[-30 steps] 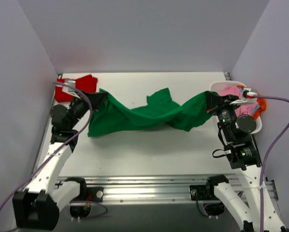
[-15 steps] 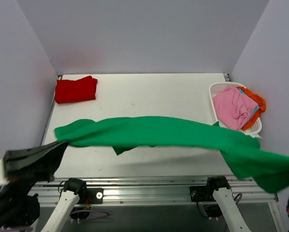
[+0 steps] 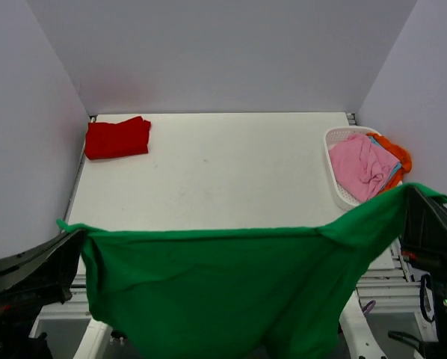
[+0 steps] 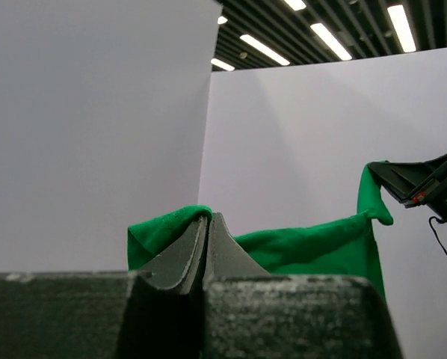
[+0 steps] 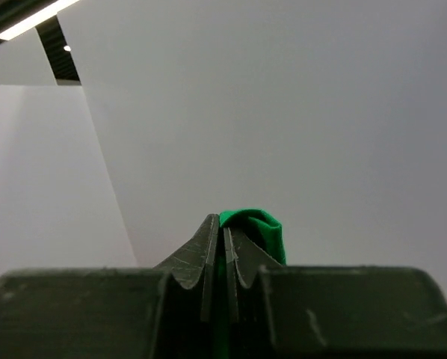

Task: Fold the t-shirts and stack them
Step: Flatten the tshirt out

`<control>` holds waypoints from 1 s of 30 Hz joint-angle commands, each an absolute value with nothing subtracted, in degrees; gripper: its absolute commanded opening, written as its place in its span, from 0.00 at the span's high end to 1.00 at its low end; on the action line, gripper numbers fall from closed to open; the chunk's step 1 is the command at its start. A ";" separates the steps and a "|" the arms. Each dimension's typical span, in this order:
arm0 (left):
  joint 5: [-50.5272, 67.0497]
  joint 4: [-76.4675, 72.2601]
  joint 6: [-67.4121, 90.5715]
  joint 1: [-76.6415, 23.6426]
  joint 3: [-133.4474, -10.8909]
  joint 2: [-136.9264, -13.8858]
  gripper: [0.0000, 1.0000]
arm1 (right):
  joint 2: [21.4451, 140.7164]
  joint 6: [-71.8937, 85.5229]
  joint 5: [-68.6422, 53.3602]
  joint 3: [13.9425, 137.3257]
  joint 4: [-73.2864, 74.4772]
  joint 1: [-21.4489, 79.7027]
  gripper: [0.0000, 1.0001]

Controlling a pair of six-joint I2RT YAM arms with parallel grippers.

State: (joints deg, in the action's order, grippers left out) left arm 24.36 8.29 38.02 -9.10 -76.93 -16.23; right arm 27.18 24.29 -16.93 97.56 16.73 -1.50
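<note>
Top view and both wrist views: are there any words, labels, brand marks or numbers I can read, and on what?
No text can be read in any view.
Green t-shirt, red t-shirt, pink t-shirt, basket: plain, no print.
Small red and white patch behind the right hand, left wrist view: too small to read.

Soft, matt, creased cloth is what's seen on the green t-shirt (image 3: 231, 284), same for the red t-shirt (image 3: 117, 138) and the pink t-shirt (image 3: 358, 166) in the white plastic lattice basket (image 3: 333, 168), while the table (image 3: 231, 172) is shown smooth matt white and the left gripper (image 4: 208, 218) is finished in dark, scuffed, dull material.
</note>
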 commanded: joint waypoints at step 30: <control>12.40 -34.93 46.58 -0.26 -82.68 -120.93 0.06 | 125.50 21.38 4.35 110.96 -18.03 15.19 0.11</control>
State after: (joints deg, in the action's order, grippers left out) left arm 11.46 -32.10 43.05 -1.50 -73.06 -120.31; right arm 123.81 25.19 -2.96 98.35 -21.91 13.69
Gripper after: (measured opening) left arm 0.869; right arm 0.695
